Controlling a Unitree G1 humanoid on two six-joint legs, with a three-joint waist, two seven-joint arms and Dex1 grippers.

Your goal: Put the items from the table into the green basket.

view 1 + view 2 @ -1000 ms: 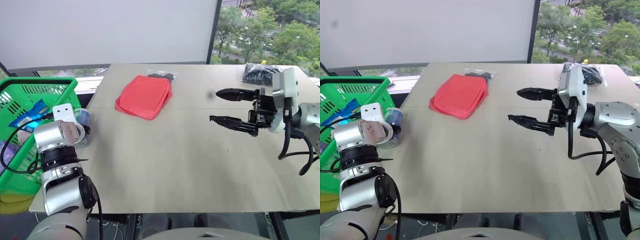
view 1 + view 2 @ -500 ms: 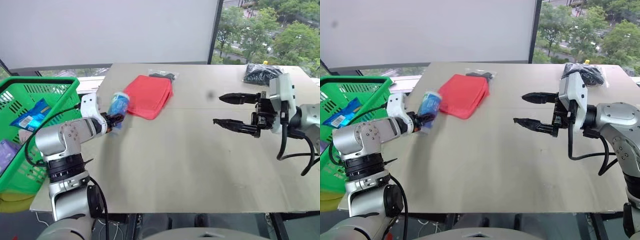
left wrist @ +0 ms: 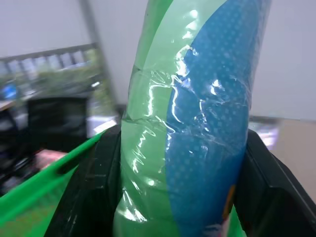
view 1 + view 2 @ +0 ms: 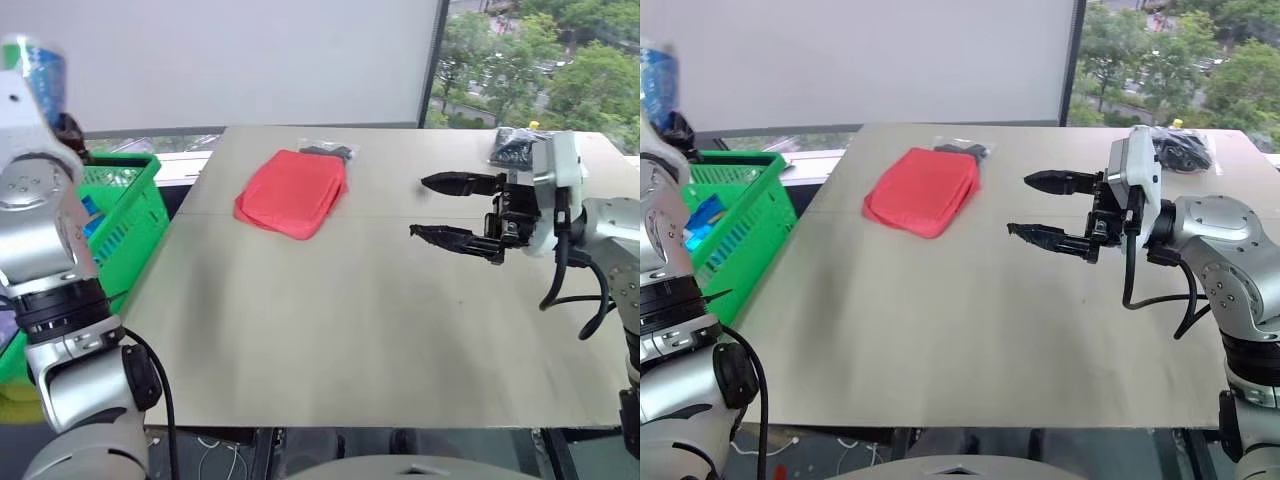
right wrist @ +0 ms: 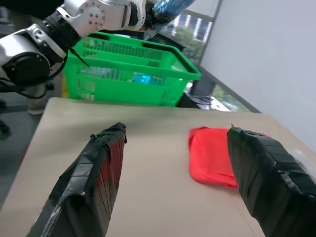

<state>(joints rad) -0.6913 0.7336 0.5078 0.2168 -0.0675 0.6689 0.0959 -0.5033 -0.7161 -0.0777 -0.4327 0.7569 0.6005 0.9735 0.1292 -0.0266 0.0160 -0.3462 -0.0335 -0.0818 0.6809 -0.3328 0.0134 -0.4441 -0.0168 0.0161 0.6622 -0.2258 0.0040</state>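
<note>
On the table (image 4: 330,330), in the left eye view, a red pouch (image 4: 292,192) is seen lying flat near the far edge, across the seam. A clear bag (image 4: 326,151) of black stuff is tucked just behind it, touching its far edge. A second bag (image 4: 515,147) of black stuff is seen at the far right corner, partly hidden by the right arm. The green basket (image 4: 130,225) is placed off the table's left edge; something blue is visible inside it. The can (image 4: 42,72) is held up high at the top left, above the basket, by the left gripper (image 4: 62,125).

In the right eye view, the right gripper (image 4: 1042,208) is seen hovering over the table's right half, pointing toward the pouch, fingers spread and nothing between them. The can (image 4: 658,72) is blurred at the top left.

In the left wrist view, the can (image 3: 197,128) is pinched between the two black fingers (image 3: 96,182), its wrap blue and green. The basket rim (image 3: 44,182) is seen below it.

In the right wrist view, the fingers (image 5: 94,173) are spread wide apart over bare table. Pouch (image 5: 212,160), basket (image 5: 140,74) and left gripper (image 5: 148,17) holding the can above the basket are seen beyond.
</note>
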